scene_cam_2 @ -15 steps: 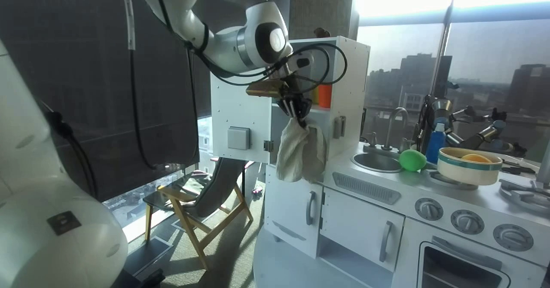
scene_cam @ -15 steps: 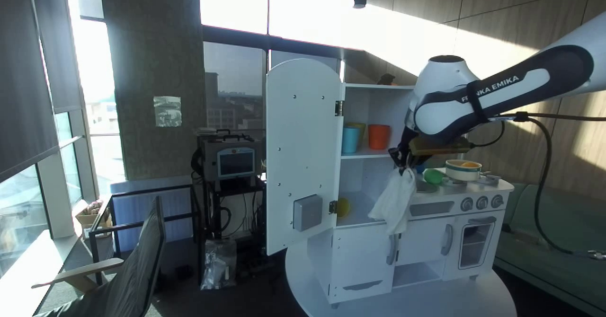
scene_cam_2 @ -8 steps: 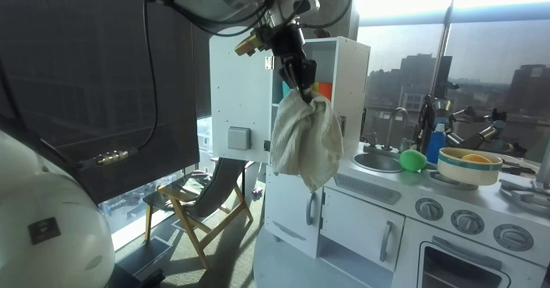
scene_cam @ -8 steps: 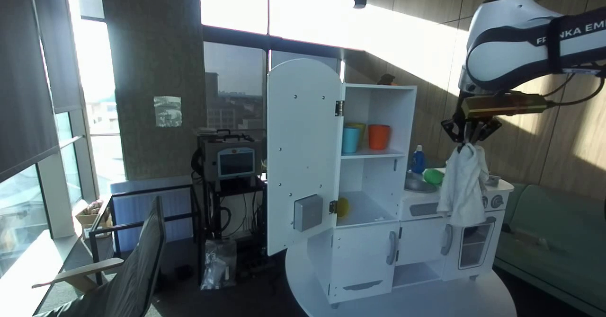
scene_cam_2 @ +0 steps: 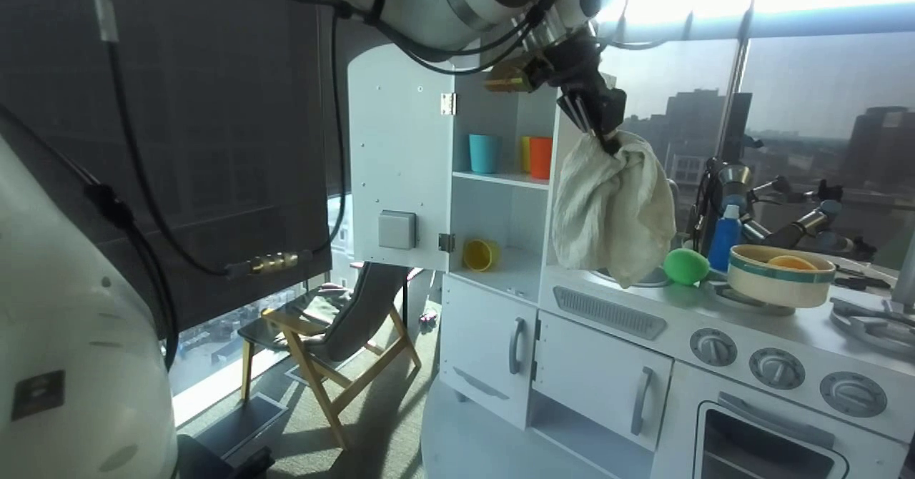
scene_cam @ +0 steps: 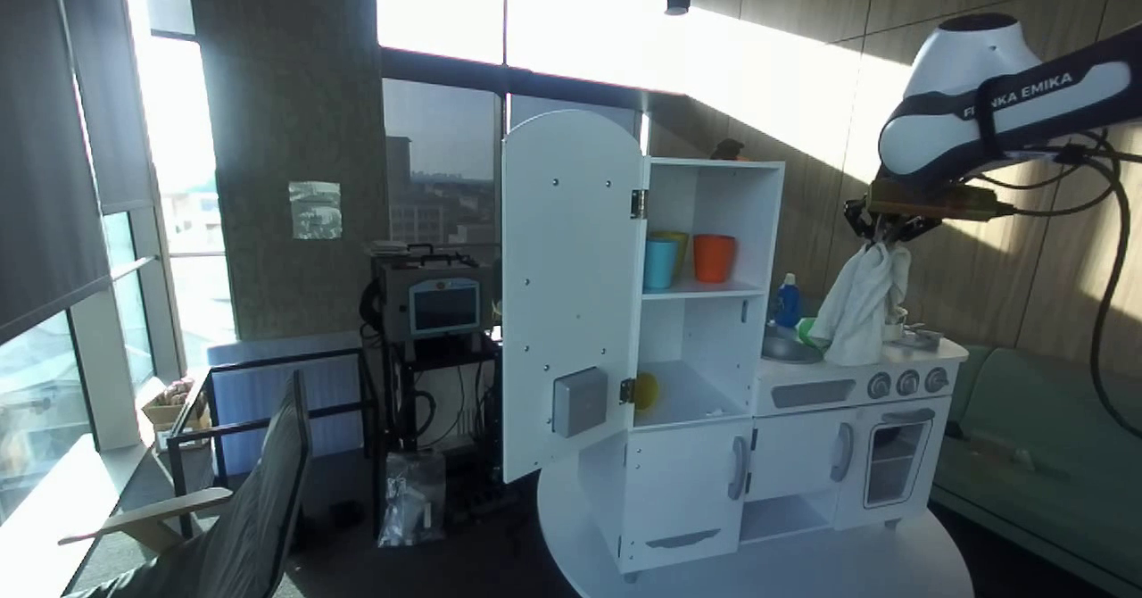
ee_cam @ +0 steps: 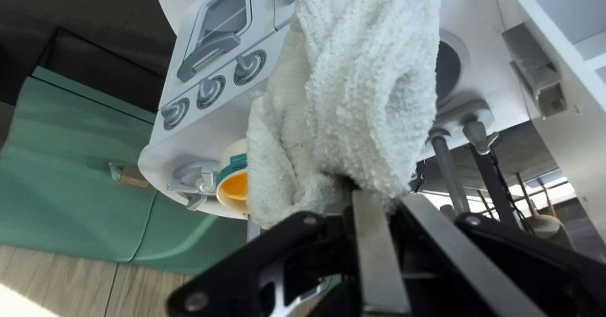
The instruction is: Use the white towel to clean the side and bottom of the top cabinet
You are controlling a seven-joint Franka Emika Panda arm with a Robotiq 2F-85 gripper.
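Basically top cab (scene_cam: 754,223) stands L, counter (scene_cam_2: 672,302) R; white towel (scene_cam_2: 615,211) hangs by counter, apart from cab, bunched top clamped tight in gripper (scene_cam_2: 607,143). Risk: w/ low sweep, towel hem prob. snags pot (scene_cam_2: 775,289) or rolls green ball (scene_cam_2: 686,267).

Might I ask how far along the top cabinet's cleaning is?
Done: the cabinet door stands open and the white towel is picked up. In hand: the gripper pinches it outside the top cabinet. Left, probably: any remaining wiping of its side and bottom; the views don't show whether either was wiped.
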